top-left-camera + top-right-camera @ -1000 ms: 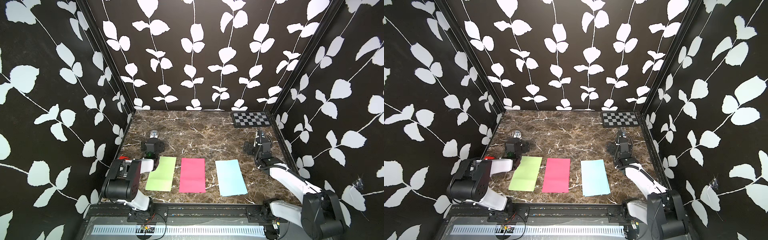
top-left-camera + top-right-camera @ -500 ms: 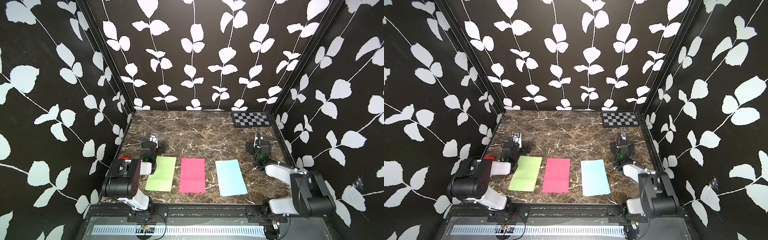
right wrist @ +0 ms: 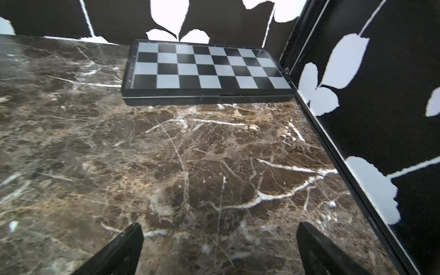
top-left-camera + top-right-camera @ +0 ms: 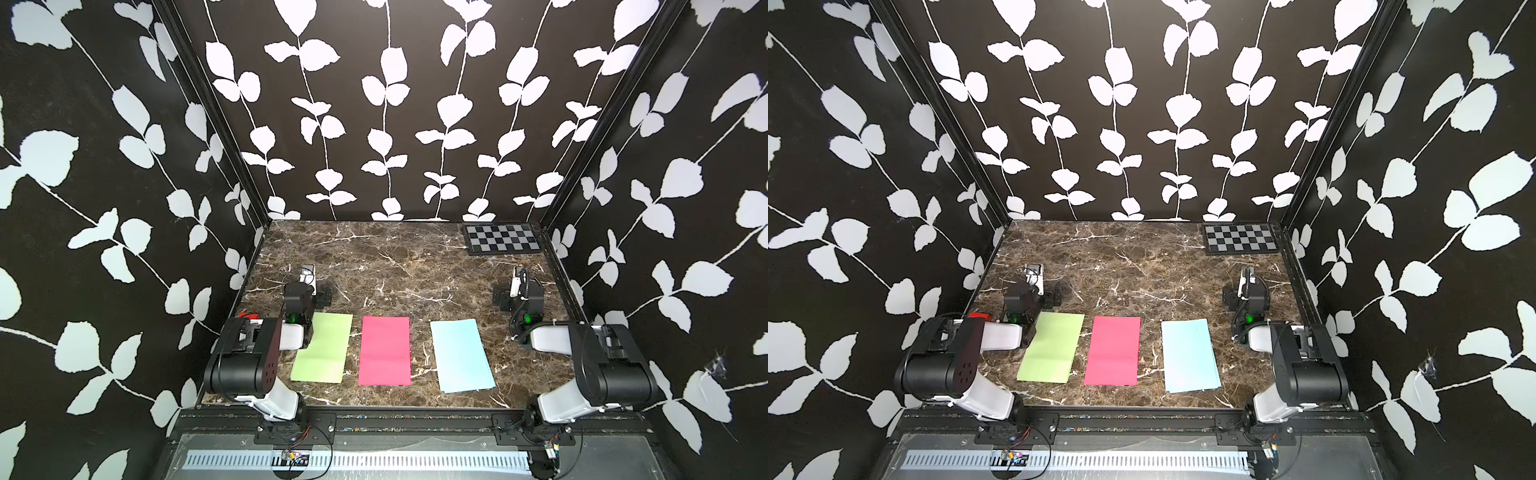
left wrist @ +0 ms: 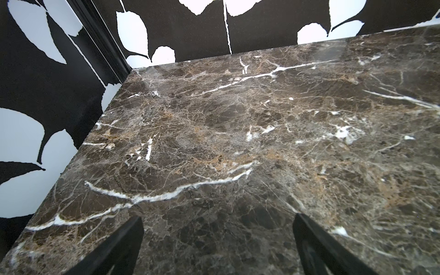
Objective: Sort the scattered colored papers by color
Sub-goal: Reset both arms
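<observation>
The marble desk carries a green paper, a pink paper and a blue paper side by side, apart, near its front. A checkerboard lies in its far right corner.

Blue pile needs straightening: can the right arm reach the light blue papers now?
Probably yes: the light blue papers lie flat beside the right arm, only bare marble tabletop between, and the right gripper is open and empty.

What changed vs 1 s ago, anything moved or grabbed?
The right arm folded back toward its base, elbow pulled in; the right claw barely shifted. The left claw turned slightly. Nothing grabbed or released: both claws open and empty. Green paper, pink paper, blue paper and checkerboard stayed put.
</observation>
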{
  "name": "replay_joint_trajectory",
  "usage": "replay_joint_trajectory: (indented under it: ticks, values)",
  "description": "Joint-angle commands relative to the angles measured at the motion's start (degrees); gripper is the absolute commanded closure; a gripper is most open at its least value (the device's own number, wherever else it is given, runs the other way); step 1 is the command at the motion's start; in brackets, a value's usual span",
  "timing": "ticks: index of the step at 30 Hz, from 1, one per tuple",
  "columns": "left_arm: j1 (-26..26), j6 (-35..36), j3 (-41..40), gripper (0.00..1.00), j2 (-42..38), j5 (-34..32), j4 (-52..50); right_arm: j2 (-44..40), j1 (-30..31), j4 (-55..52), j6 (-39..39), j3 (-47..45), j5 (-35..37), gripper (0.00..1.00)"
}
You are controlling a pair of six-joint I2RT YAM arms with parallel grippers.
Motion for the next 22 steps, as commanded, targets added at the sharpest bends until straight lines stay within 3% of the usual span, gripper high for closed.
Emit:
replay_joint_trajectory:
  ticks: [1, 22]
  values:
    - [0.1, 0.4, -0.3, 0.01, -1.1, 0.8, 0.5, -0.4, 0.1, 3.3, 0.0, -1.1, -1.2, 0.01]
    - [0.1, 0.4, -0.3, 0.01, -1.1, 0.8, 0.5, -0.4, 0.1, 3.3, -0.1, -1.0, -1.3, 0.01]
